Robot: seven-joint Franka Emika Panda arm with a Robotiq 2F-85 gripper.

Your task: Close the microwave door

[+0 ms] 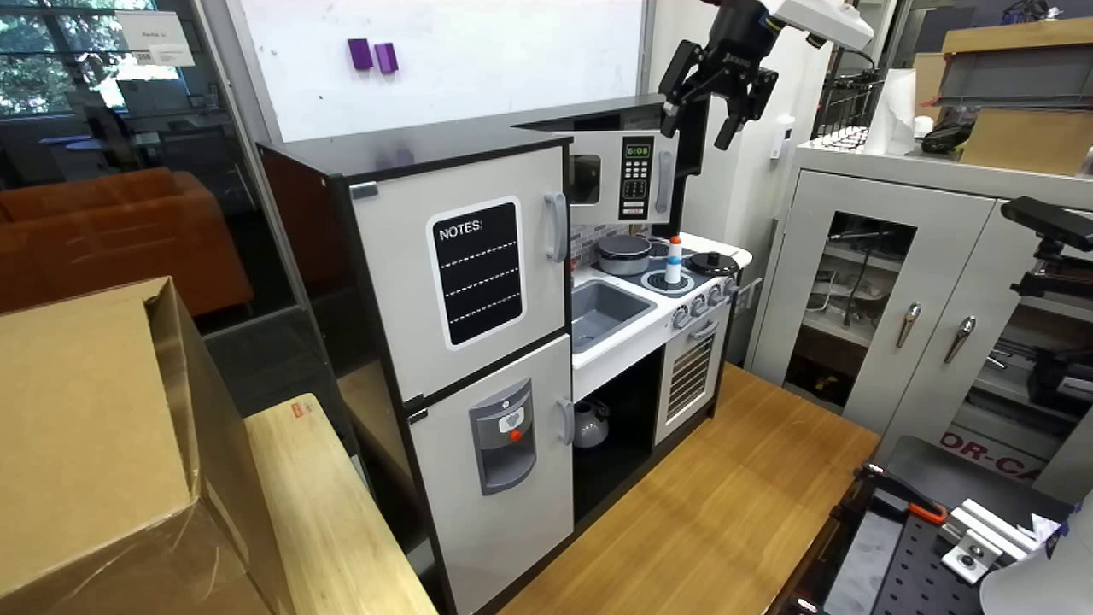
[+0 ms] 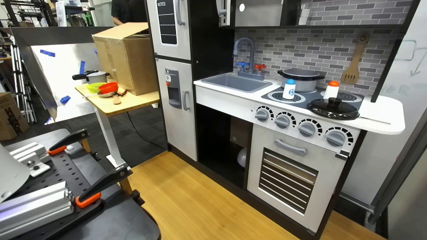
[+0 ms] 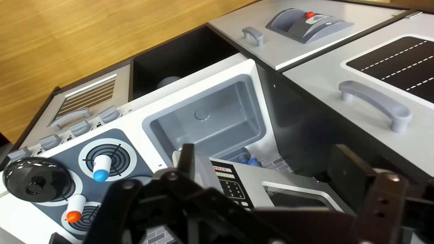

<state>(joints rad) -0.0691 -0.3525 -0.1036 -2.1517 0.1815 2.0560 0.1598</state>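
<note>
Two white fridge doors on the left in an exterior view, both shut, so well clear of the job. Next along, the microwave door, up high just past them and swung open, with the keypad outward and the handle at the free end. Hinged on the side nearer the fridge doors, judging by that. Below, a grey pot and a couple of shakers on the stovetop, parked low enough to miss the swing, probably. Farther right, up near the door's top corner, the fingers: spread wide, gripping nothing. Can't tell about contact with the door. Looks fine for a push, tbh: no need to grab the handle, just a nudge on the outer face near the free end for leverage. Could slip off the edge, though.
</note>
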